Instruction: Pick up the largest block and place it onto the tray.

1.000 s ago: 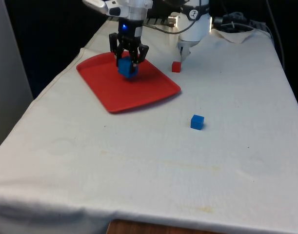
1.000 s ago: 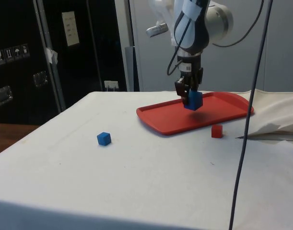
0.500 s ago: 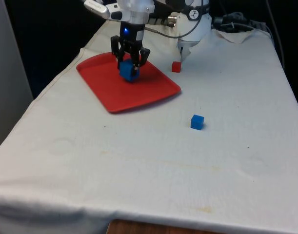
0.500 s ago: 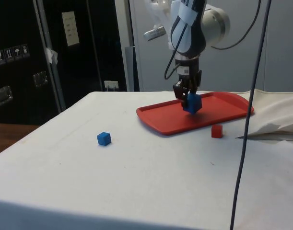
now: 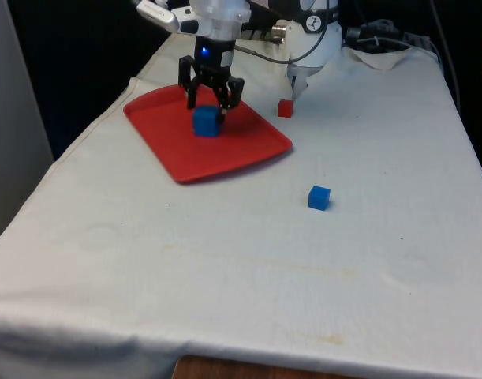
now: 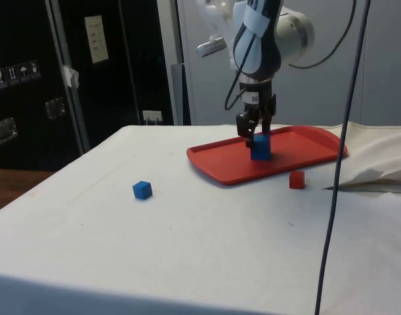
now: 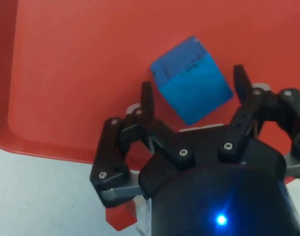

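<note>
gripper (image 5: 208, 101) open, holding nothing, just above big blue block (image 5: 205, 122) | block rests on red tray (image 5: 170, 150) | small blue block (image 5: 319, 197) and red block (image 5: 285, 108) on cloth

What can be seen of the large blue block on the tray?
The large blue block is a plain solid-looking cube with matte faces and a faint seam on one. It rests on the red tray, near its middle, turned at an angle to the tray's edges. The hand sits just above it, fingers open on either side, not gripping it.
</note>
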You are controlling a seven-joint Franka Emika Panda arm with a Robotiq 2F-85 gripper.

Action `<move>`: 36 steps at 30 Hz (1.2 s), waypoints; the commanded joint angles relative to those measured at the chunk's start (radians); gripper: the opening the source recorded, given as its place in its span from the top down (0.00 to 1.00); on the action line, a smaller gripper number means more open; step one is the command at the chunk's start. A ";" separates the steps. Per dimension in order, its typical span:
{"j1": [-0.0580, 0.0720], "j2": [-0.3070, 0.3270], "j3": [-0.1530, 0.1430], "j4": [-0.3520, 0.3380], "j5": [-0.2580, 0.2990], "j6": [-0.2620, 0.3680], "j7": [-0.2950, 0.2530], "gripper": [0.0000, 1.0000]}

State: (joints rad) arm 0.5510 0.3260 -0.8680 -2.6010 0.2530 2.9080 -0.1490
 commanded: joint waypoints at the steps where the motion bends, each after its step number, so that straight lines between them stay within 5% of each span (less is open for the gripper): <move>1: -0.002 -0.004 0.002 -0.001 0.002 0.001 -0.002 0.41; 3: -0.002 -0.004 0.001 -0.001 0.002 0.000 -0.002 0.16; 5: 0.000 0.000 -0.001 0.000 0.000 0.000 0.000 0.01; 14: 0.000 -0.003 -0.002 -0.001 0.000 -0.001 -0.001 0.00; 22: 0.014 -0.023 -0.032 0.000 -0.012 -0.007 -0.007 0.00; 23: 0.003 -0.022 -0.017 0.002 -0.001 -0.001 -0.011 0.00; 24: 0.016 -0.029 -0.039 0.001 -0.015 -0.009 -0.009 0.00; 30: 0.023 -0.048 -0.058 0.011 -0.027 -0.018 -0.011 0.00; 31: 0.007 -0.050 -0.031 0.003 -0.007 -0.001 -0.019 0.00; 32: 0.023 -0.050 -0.060 0.013 -0.028 -0.019 -0.011 0.00; 36: 0.025 -0.052 -0.065 0.023 -0.031 -0.025 -0.011 0.00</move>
State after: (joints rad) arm 0.5590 0.2710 -0.9030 -2.5900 0.2450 2.9070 -0.1690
